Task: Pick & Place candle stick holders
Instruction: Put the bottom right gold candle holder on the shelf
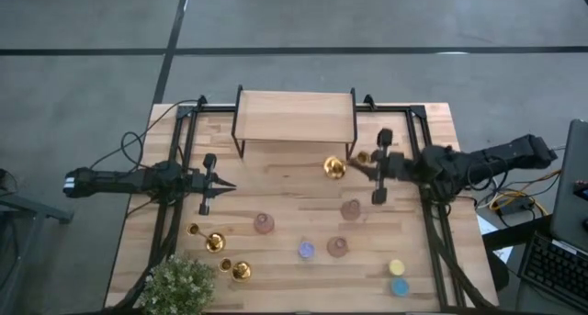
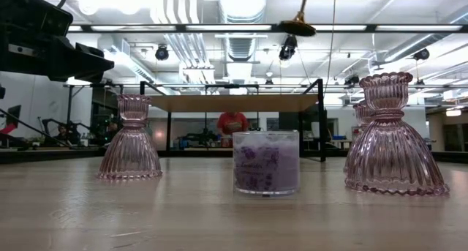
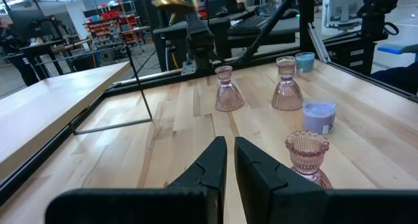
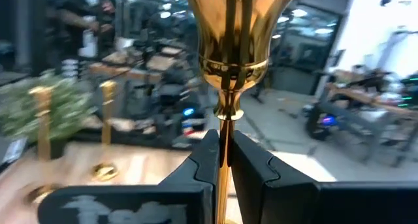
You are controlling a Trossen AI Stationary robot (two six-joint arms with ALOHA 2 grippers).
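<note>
My right gripper (image 1: 360, 164) is raised over the table's far right part, in front of the wooden shelf, and is shut on a shiny gold candle stick holder (image 4: 234, 48). Its round base (image 2: 297, 25) hangs high above the table. Two more gold candle stick holders (image 1: 215, 242) (image 1: 241, 271) stand on their bases at the near left. My left gripper (image 1: 217, 185) waits shut at the table's left, holding nothing. My right gripper pinches the thin stem (image 4: 224, 142) just below the cup, between its two fingers. The fingers come in level from the table's right side and lie across the stem. The holder stands roughly upright in the hold, cup up, lifted well clear of the table.
A wooden shelf on black legs (image 1: 296, 116) stands at the far middle. Three pink glass holders (image 1: 265, 223) (image 1: 350, 208) (image 1: 337, 247) and a purple candle (image 1: 306, 251) stand mid-table. Yellow (image 1: 396, 267) and blue (image 1: 400, 286) candles sit near right; a plant (image 1: 179, 283) near left.
</note>
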